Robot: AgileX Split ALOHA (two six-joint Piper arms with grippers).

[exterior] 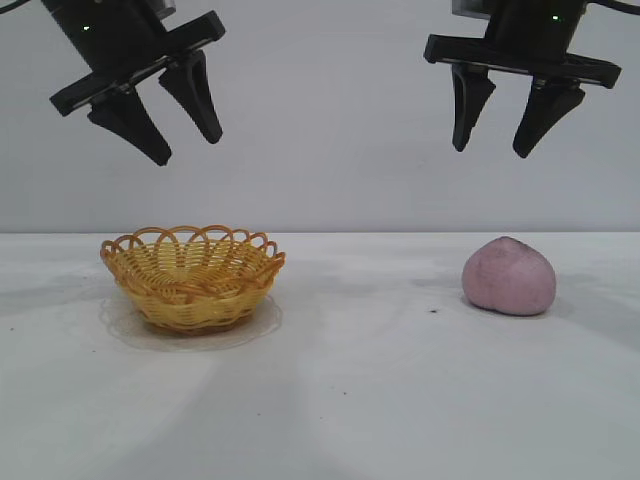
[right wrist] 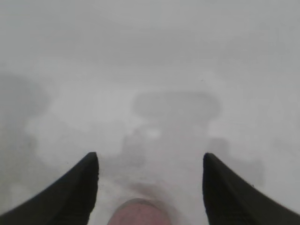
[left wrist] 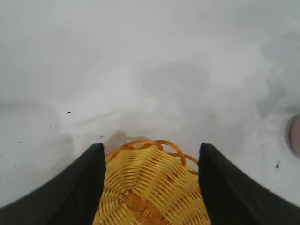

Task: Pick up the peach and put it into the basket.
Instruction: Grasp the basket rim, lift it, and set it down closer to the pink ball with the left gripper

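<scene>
The pink-mauve peach (exterior: 509,276) rests on the white table at the right. High above it hangs my right gripper (exterior: 492,150), open with nothing between its fingers; in the right wrist view the peach (right wrist: 138,213) shows low between the fingertips. The yellow wicker basket (exterior: 192,277) stands at the left, nothing inside. My left gripper (exterior: 187,148) hovers tilted above it, open and holding nothing. From the left wrist the basket (left wrist: 152,187) appears between the black fingers, and a sliver of the peach (left wrist: 295,136) shows at the frame's edge.
The white table (exterior: 350,380) stretches bare between basket and peach and toward the front. A plain grey wall stands behind. A few dark specks (exterior: 433,311) lie on the tabletop.
</scene>
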